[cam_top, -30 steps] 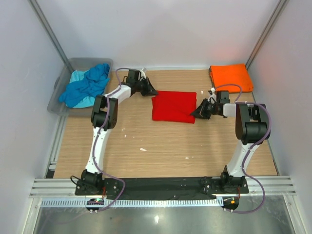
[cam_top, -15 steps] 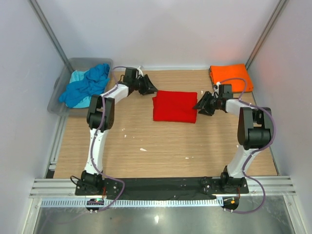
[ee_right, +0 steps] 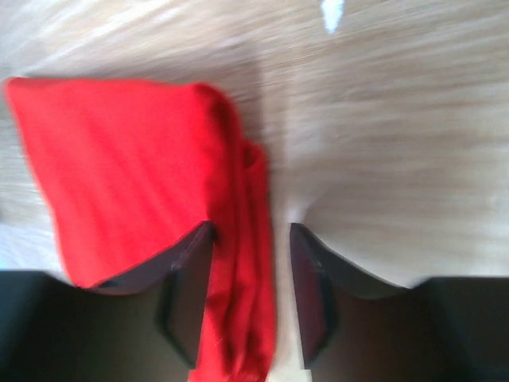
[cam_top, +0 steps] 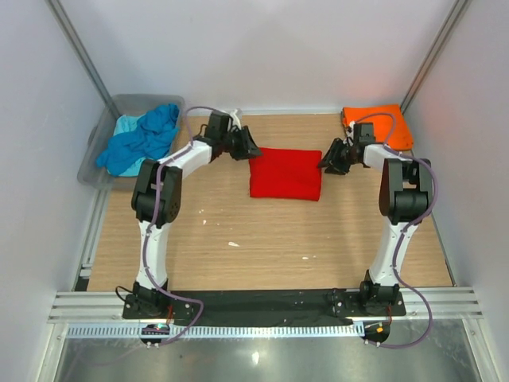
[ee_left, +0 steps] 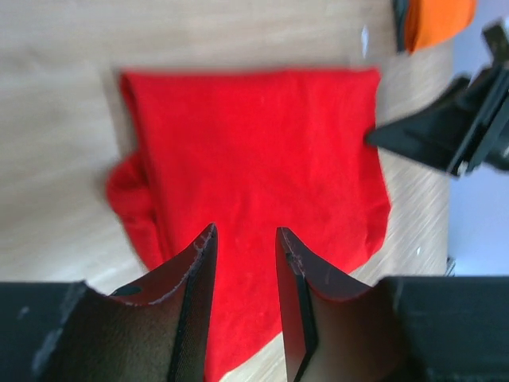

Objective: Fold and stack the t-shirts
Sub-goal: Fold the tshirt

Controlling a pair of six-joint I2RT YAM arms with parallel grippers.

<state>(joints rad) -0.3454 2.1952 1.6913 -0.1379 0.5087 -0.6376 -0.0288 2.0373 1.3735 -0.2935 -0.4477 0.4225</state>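
The red t-shirt (cam_top: 285,173) lies folded in a rectangle mid-table, also filling the left wrist view (ee_left: 254,151) and the left half of the right wrist view (ee_right: 119,159). My left gripper (cam_top: 252,151) (ee_left: 245,232) hovers open at its back left corner, holding nothing. At the shirt's back right corner my right gripper (cam_top: 325,164) (ee_right: 251,229) is open, with the bunched side edge of the shirt showing below its jaws, not pinched. An orange t-shirt (cam_top: 378,124) (ee_left: 436,20) lies folded at the back right. Blue and turquoise t-shirts (cam_top: 141,138) sit crumpled in the tub.
The grey plastic tub (cam_top: 92,162) stands off the table's back left corner. White walls and metal rails close in the back and both sides. Bare wooden table (cam_top: 262,239) stretches between the red shirt and the arm bases.
Both grippers were shut at the red shirt's side edges one second ago; they have opened and let go, the left rising and the right drawing toward the back. The shirt now lies squarer.
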